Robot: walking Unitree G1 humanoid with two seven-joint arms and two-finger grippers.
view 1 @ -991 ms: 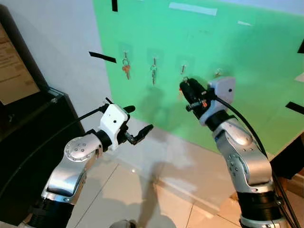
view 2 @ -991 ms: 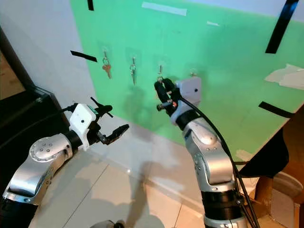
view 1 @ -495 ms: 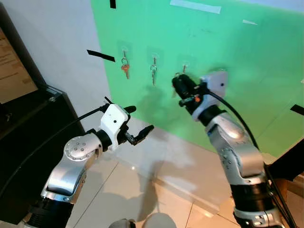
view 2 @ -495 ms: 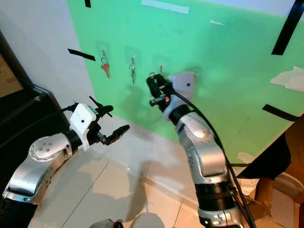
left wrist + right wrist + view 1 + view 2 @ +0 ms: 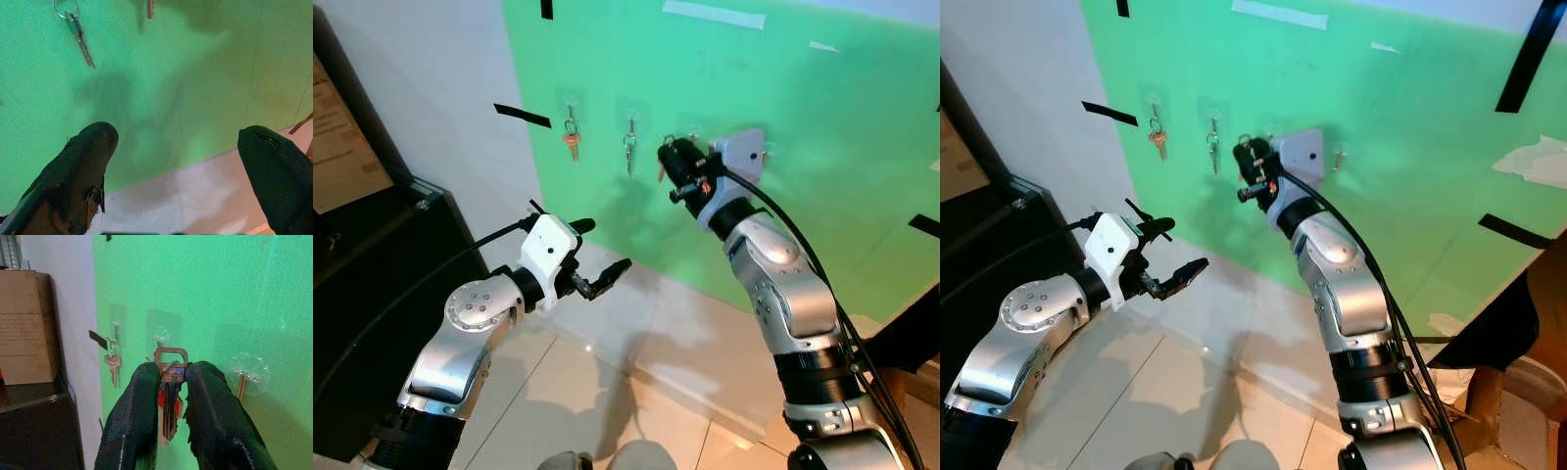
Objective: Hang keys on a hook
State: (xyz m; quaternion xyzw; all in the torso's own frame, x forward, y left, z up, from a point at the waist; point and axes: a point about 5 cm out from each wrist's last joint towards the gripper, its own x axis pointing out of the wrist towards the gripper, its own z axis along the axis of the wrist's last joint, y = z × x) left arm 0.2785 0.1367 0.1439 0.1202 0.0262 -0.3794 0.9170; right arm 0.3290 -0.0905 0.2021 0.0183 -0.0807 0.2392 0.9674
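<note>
The right gripper is closed on a bunch of keys, its two black fingers pinching the bunch from both sides near the key heads, with a red tag showing between the blades. The keys hang with their long axis vertical: heads and square metal loop at the top between the fingertips, blades pointing down. The gripper is raised up close to a green board fixed to the wall, near a row of clear stick-on hooks. One hook with a bare metal peg sits just beside the gripper, and another hook is right behind the top of the bunch; whether the loop touches it cannot be told. Further along the row, an orange-headed key and a silver key set hang on hooks of their own. The left gripper is held low, well apart from the board, fingers spread wide and holding nothing. A dark cabinet stands by the white wall on the left, above pale floor tiles.
</note>
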